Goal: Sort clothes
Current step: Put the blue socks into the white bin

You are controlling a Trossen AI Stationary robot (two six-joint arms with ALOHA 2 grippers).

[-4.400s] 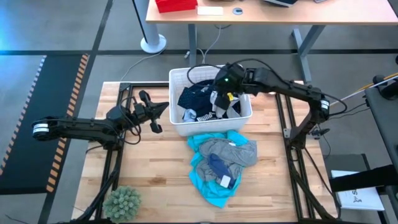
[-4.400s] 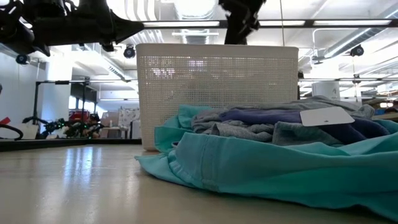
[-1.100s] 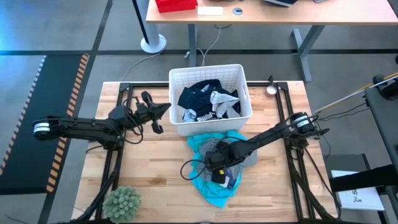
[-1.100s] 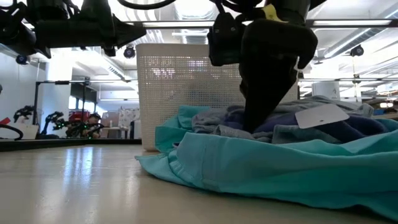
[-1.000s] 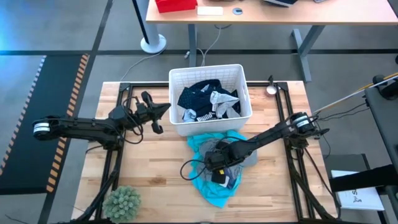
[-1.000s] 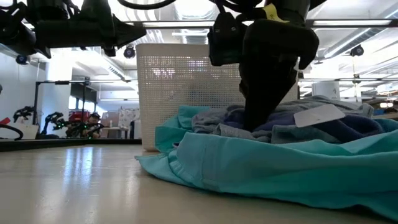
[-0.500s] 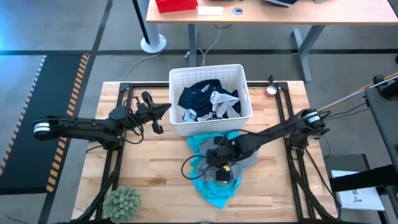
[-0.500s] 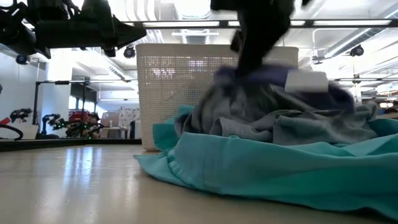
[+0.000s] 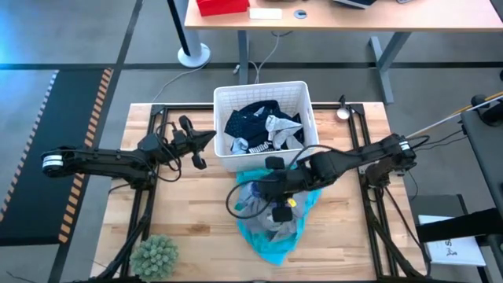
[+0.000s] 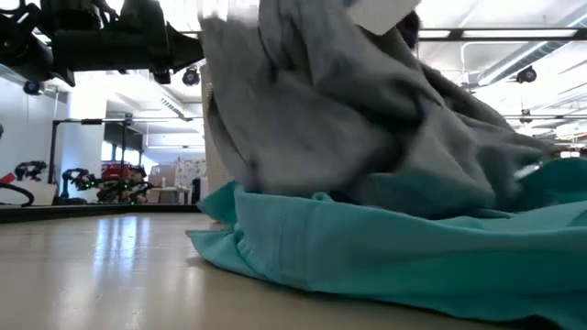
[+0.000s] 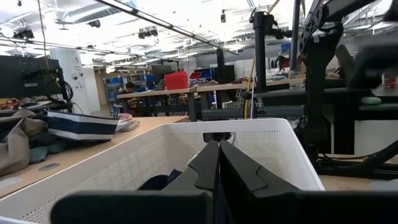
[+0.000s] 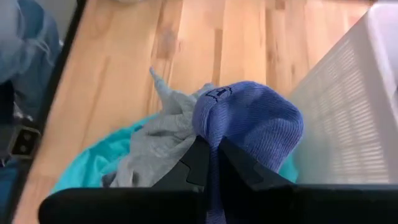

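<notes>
A white slotted basket [image 9: 224, 157] stands at the table's far middle with dark and white clothes [image 9: 259, 126] in it. In front of it a turquoise garment [image 9: 271, 244] lies on the table. Above it my right gripper [image 12: 210, 149] is shut on a blue knit cloth [image 12: 252, 127]. A grey garment [image 10: 348, 119] comes up with the cloth, and its lower part rests on the turquoise one [image 10: 367, 261]. My left gripper [image 9: 206, 140] is shut on nothing and hovers by the basket's left side. My right gripper pinches a fold of the blue knit cloth [image 12: 214, 134] between its two fingers, coming slanting down from the table's right. The cloth bulges out past the fingertips, lifted clear. Whether the grey garment [image 12: 161, 140] is also in the pinch or only clings to the cloth, I cannot tell.
A fuzzy green ball [image 9: 155, 255] sits at the near left corner. The basket wall [image 12: 354, 106] stands close beside the lifted cloth. Bare wood [image 9: 196, 204] lies to the left of the pile. A loose cable loop [image 9: 232, 200] hangs from the right arm.
My right gripper has risen from the pile with its wrist rolling. The blue cloth and the grey garment have come up with it, the grey one now hanging high in the low view. The turquoise garment stays on the table.
</notes>
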